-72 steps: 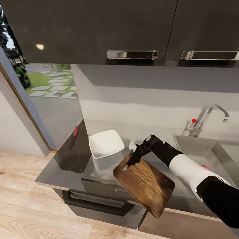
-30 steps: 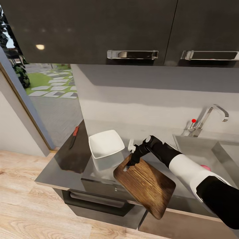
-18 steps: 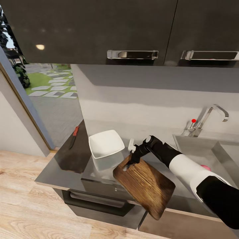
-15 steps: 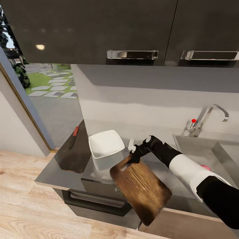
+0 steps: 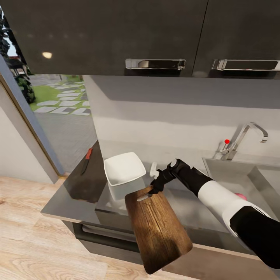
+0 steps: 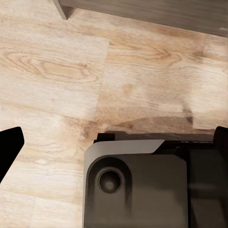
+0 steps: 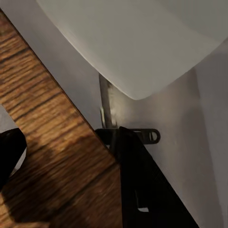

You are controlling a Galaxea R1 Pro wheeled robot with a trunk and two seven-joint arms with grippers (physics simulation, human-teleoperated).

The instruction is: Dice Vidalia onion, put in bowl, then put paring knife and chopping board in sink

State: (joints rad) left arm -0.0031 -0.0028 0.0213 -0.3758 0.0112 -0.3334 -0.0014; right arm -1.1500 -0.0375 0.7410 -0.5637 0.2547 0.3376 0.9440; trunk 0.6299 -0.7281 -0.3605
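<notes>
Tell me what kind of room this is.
A home kitchen, most likely: a grey steel sink with a chrome tap, dark glossy wall cabinets with chrome handles, and a reflective grey countertop carrying a squarish white bowl, with a dark-brown wooden chopping board held in the right pincer.

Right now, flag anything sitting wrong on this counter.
The chopping board is held askew, its lower end hanging well past the countertop edge. The right pincer is at its slotted end.
</notes>
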